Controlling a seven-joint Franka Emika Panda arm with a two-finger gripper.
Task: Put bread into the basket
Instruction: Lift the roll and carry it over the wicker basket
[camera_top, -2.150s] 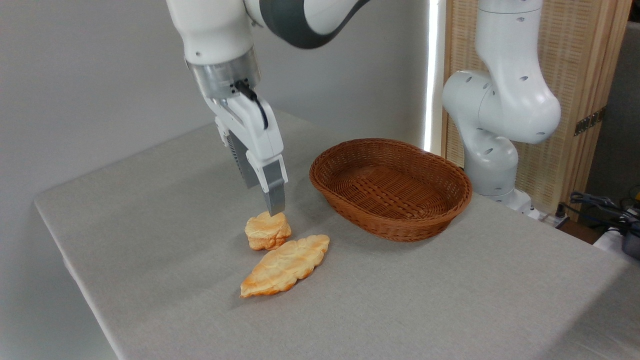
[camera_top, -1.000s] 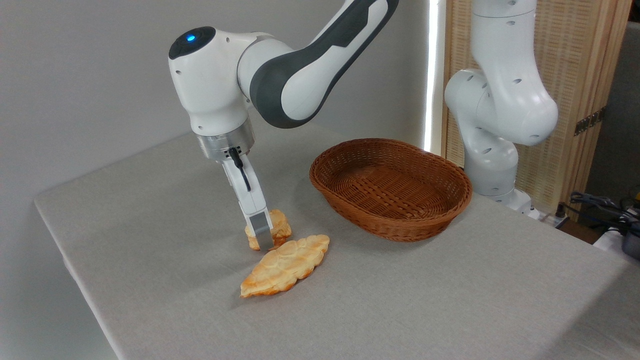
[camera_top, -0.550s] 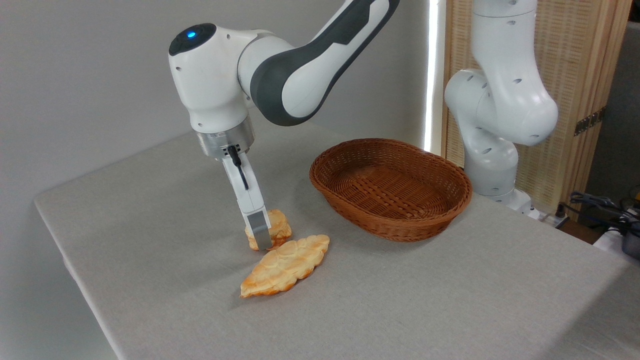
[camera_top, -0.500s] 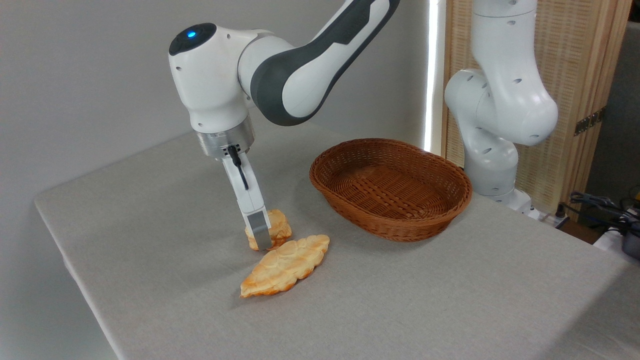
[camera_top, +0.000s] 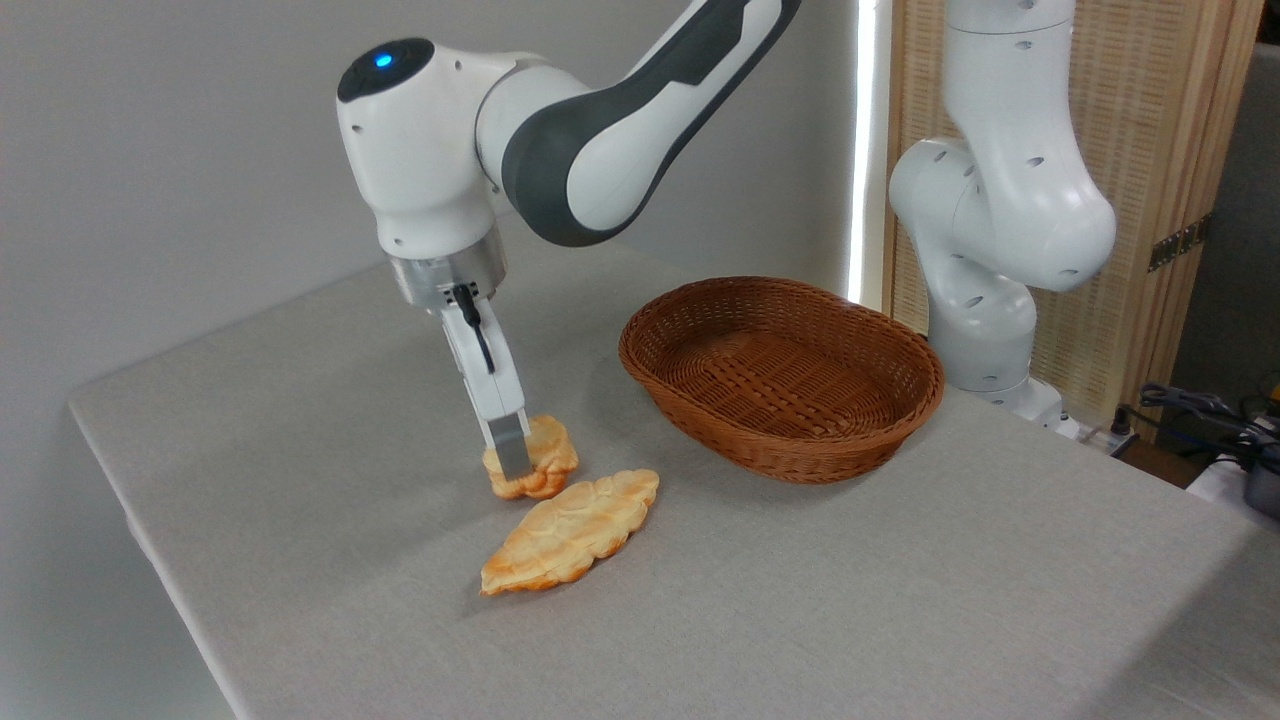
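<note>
The bread, a small chunky golden-orange bun, is still on the grey table near its middle. My gripper points down and is shut on it; the near finger covers the bun's left part, the far finger is hidden behind it. The oval brown wicker basket stands to the right and a little farther back, with nothing in it.
A longer flat leaf-shaped golden pastry lies just in front of the bun, close to it. The arm's white base rises behind the basket. The table's left edge and front edge drop off.
The gripper came down around the bun and closed on it. In the last half second it rose slightly and shifted left, with the bun still on the table.
</note>
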